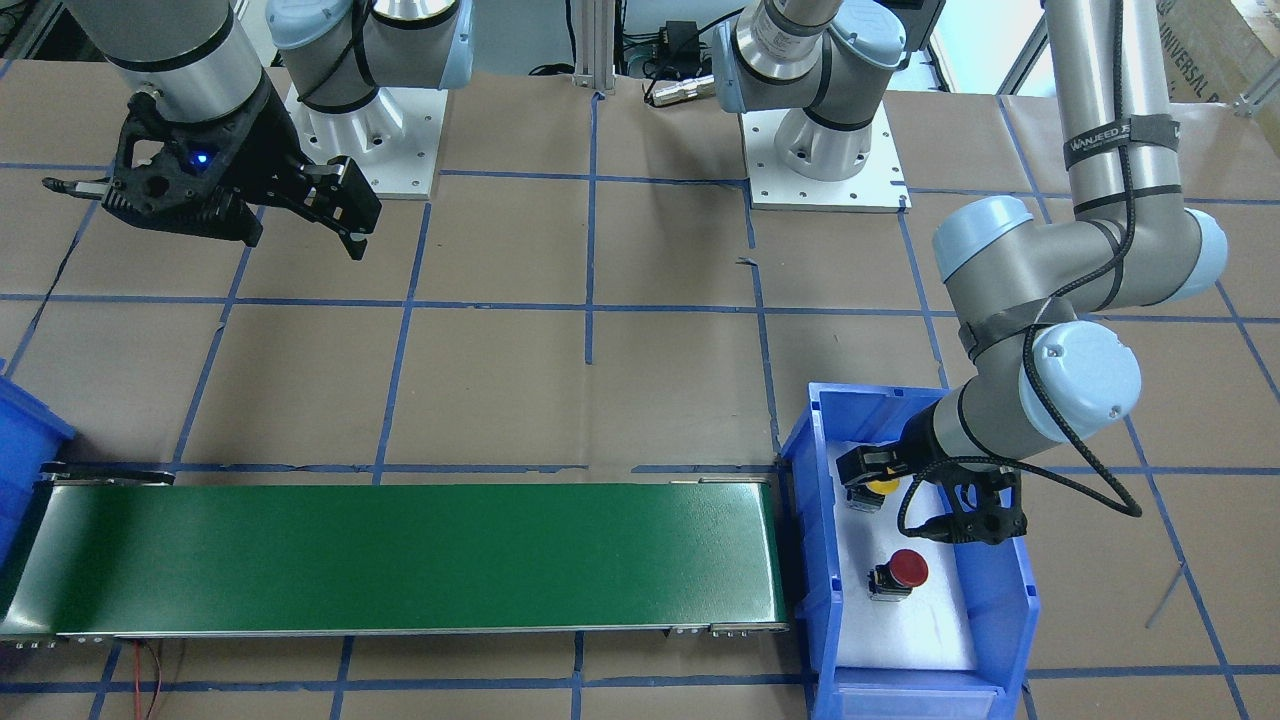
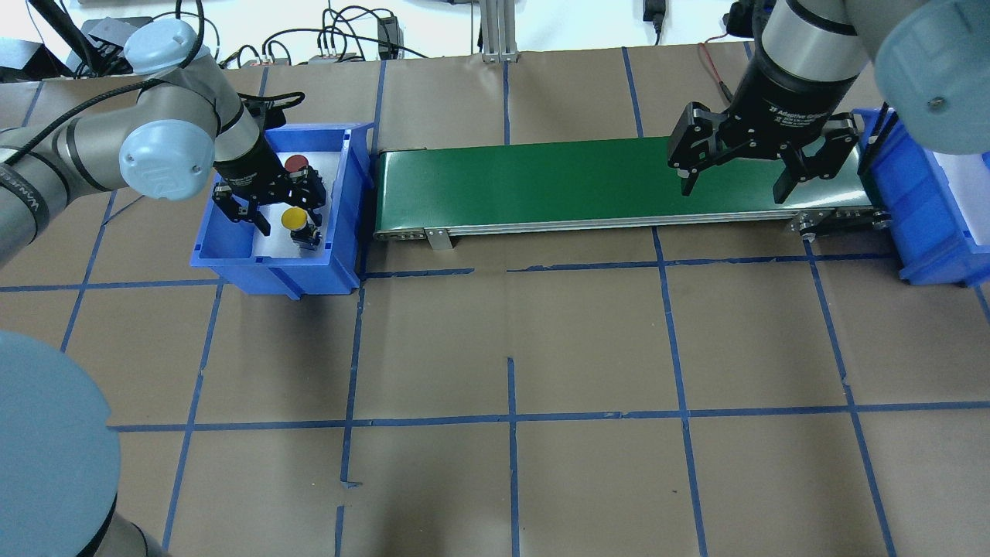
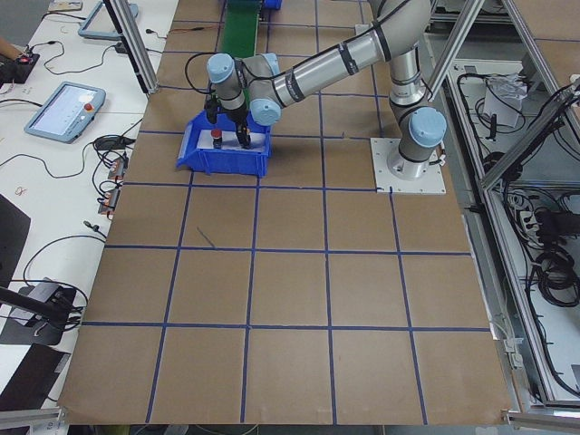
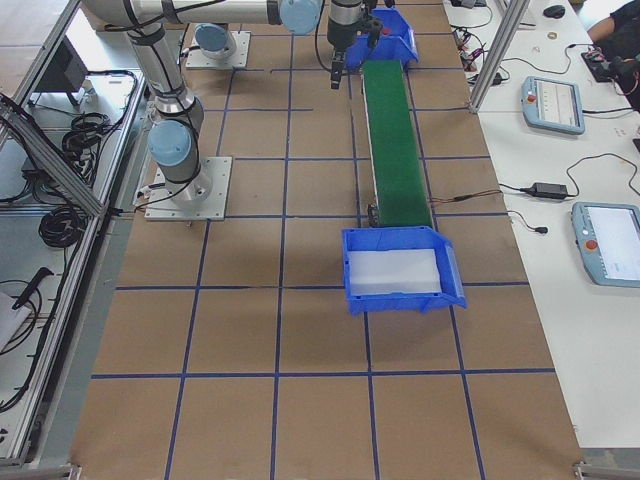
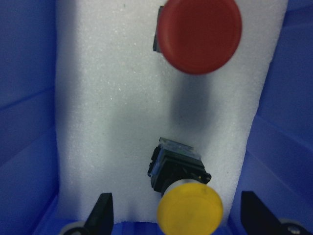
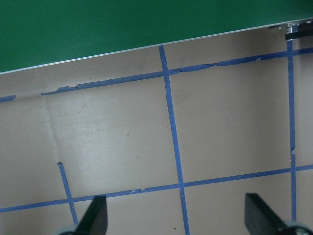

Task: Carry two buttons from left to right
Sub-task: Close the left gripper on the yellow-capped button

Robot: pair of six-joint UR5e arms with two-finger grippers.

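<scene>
The left gripper hangs released in the blue bin, fingers either side of the yellow button without touching it. In the wrist view the red button sits at the yellow one's 12 o'clock. The right gripper is also released, above the table.

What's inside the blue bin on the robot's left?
A yellow button and a red button on white foam. The foam covers the blue bin floor; overhead, the left arm hides one corner.

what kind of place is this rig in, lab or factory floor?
Probably a robotics lab test cell, not a factory floor: a paper-covered table with a blue tape grid, a short green conveyor ending at a blue bin, and teach pendants on the side benches.
</scene>
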